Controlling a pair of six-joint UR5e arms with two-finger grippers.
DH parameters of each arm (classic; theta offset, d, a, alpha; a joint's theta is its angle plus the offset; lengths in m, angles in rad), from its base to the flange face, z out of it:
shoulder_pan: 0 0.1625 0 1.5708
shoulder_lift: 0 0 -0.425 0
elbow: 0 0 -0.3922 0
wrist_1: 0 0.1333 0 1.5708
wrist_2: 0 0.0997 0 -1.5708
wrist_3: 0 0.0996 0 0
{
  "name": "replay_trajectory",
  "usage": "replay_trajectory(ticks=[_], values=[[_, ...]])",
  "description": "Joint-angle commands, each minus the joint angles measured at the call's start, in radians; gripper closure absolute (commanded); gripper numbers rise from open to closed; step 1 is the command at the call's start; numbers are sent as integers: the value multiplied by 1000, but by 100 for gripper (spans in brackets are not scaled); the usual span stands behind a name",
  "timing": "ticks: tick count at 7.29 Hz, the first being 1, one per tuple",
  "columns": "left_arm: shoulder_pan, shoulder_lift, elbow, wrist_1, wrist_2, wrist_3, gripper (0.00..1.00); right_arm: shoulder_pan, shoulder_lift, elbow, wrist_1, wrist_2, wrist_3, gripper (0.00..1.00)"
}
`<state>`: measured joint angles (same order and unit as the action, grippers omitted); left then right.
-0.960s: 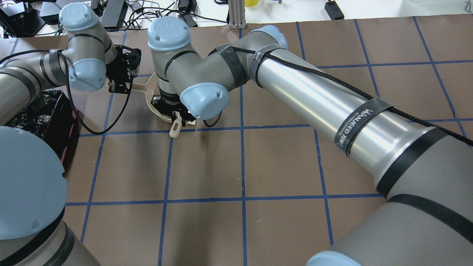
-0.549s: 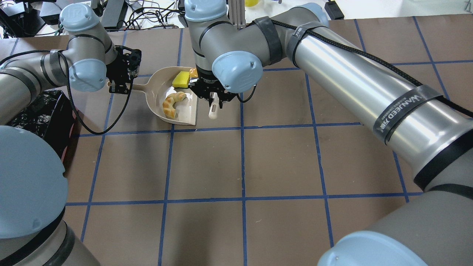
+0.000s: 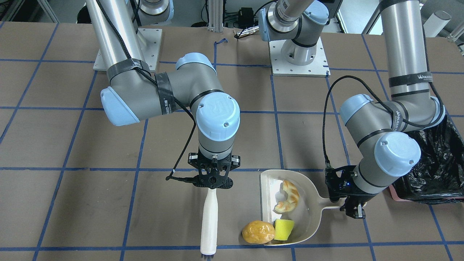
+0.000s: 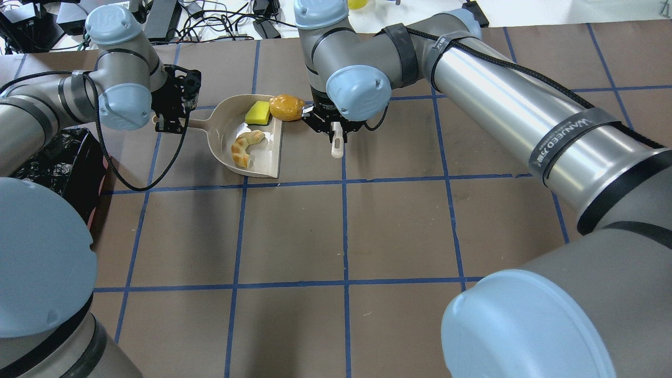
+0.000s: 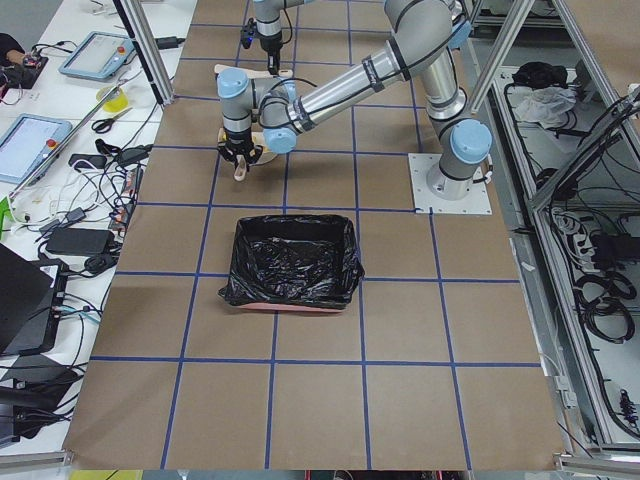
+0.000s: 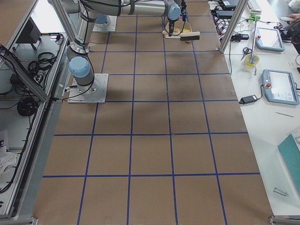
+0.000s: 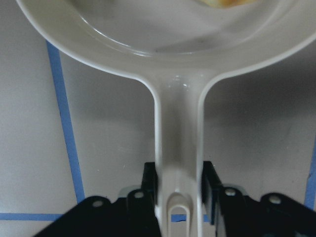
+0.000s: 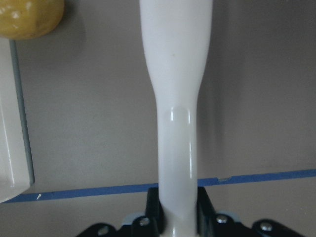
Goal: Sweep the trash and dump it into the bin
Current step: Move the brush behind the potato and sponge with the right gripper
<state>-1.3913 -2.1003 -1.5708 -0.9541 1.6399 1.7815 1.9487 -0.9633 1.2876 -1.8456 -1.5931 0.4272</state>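
Note:
My left gripper (image 4: 170, 119) is shut on the handle of the beige dustpan (image 4: 265, 157), which lies flat on the table; the handle also shows in the left wrist view (image 7: 178, 148). In the pan lie the curved bread piece (image 4: 245, 147) and the yellow wedge (image 4: 258, 113). The golden-brown potato (image 4: 286, 107) sits at the pan's open mouth, mostly on the table. My right gripper (image 4: 336, 131) is shut on a white brush handle (image 3: 209, 221) just right of the pan, next to the potato (image 8: 27, 17). The black-lined bin (image 4: 58, 163) stands at the left.
The table is brown with a blue tape grid. The bin (image 3: 435, 163) stands right beside my left arm's elbow. Cables and power bricks (image 4: 220, 21) lie beyond the far edge. The arm bases (image 3: 299, 54) are bolted at the robot's side.
My right arm has moved the brush from over the dustpan to its right side, uncovering the bread, the wedge and the potato at the mouth. My left gripper and the pan have not moved.

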Motion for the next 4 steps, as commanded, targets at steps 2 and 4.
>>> replay_trajectory(ticks=[2,4], values=[[0,-1,0,0,3,-2,100,-2,81,-63,-12,-13,-100,100],[-2,-3,0,0,3,-2,100,-2,115,-100,-9,-13,-130,100]])
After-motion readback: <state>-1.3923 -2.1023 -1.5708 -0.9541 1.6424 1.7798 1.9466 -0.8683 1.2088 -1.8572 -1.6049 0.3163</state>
